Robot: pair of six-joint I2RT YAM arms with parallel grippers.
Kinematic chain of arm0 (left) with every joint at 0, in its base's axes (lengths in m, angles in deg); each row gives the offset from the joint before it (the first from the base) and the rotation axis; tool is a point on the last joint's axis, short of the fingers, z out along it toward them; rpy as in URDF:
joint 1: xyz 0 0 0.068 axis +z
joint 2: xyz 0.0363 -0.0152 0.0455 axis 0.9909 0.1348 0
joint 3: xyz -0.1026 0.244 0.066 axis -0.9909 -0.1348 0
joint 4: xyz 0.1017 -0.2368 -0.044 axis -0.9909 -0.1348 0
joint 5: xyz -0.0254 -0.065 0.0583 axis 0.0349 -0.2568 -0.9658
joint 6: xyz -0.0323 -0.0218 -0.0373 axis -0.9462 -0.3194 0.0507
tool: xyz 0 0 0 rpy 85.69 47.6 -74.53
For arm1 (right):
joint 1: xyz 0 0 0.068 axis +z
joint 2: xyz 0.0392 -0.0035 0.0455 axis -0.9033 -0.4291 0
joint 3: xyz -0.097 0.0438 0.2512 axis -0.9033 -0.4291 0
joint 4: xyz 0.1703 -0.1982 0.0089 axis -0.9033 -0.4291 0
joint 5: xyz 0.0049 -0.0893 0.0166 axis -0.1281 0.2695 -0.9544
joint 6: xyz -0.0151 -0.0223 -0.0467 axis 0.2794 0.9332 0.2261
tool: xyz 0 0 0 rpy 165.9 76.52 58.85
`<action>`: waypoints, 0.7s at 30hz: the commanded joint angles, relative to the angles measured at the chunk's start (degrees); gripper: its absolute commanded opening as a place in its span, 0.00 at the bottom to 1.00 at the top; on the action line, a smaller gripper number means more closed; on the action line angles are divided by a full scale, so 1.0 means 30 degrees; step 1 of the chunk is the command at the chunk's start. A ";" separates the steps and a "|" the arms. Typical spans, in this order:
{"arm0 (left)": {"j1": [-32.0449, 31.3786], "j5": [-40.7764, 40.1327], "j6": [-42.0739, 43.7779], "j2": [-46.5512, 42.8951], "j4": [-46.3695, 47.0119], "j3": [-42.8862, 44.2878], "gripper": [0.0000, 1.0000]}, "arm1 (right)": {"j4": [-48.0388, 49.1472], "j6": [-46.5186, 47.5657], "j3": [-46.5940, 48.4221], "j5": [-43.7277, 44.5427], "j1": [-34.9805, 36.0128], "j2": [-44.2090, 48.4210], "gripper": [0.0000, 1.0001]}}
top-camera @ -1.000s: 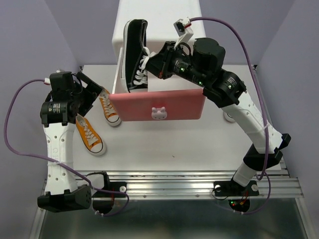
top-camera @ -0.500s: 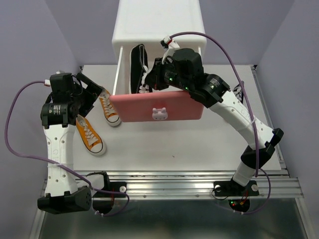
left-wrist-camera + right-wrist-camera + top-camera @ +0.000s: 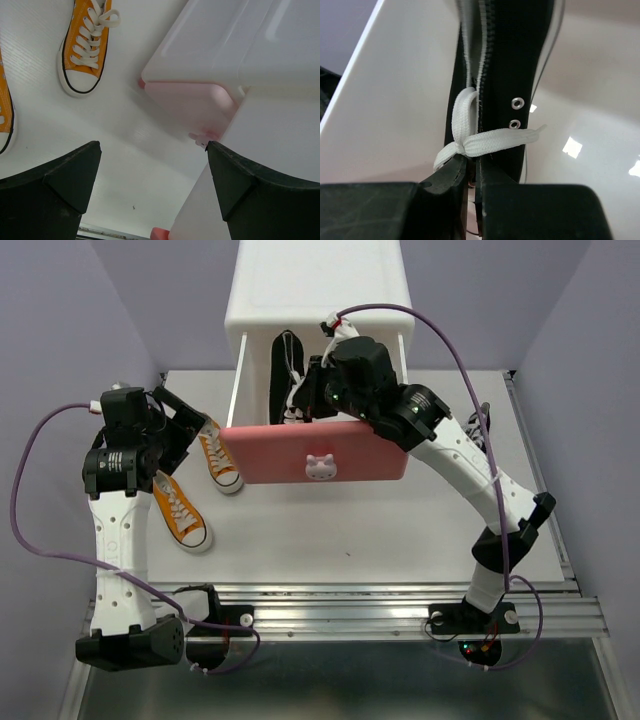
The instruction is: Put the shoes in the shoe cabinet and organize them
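The right gripper (image 3: 306,392) clamps a black sneaker (image 3: 284,365), held on edge inside the shoe cabinet's (image 3: 320,290) open upper drawer (image 3: 270,455) (deeper pink front). Two orange sneakers (image 3: 220,455) lie on the table (image 3: 400,530) left of the drawer, beside the left gripper (image 3: 152,147), which is spread wide.

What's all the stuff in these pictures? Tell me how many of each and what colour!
shoe cabinet: one, white, far side of the table, upper drawer pulled open.
drawer fronts: two, pink, the upper with a white bunny knob.
black sneaker: one, white laces, turned on edge inside the open drawer.
orange sneakers: two, white laces, on the table left of the drawer; the other lies nearer.
dark shape: one, mostly hidden beside the right arm; perhaps another sneaker.
table: one, white.
left gripper: one, black, open, empty.
right gripper: one, black, shut on the black sneaker.
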 commanded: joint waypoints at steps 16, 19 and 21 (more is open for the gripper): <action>0.0122 -0.0461 -0.0018 -0.0288 0.0749 -0.0213 0.99 | 0.0920 -0.1862 0.2141 0.2914 0.0363 -0.1800 0.39; 0.0122 -0.0548 -0.0047 -0.0259 0.0749 -0.0155 0.99 | 0.1444 -0.1631 0.2054 0.2652 0.0363 -0.1566 0.50; 0.0122 -0.0548 -0.0076 -0.0288 0.0778 -0.0125 0.99 | 0.1798 -0.1424 0.1966 0.2388 0.0363 -0.1217 0.57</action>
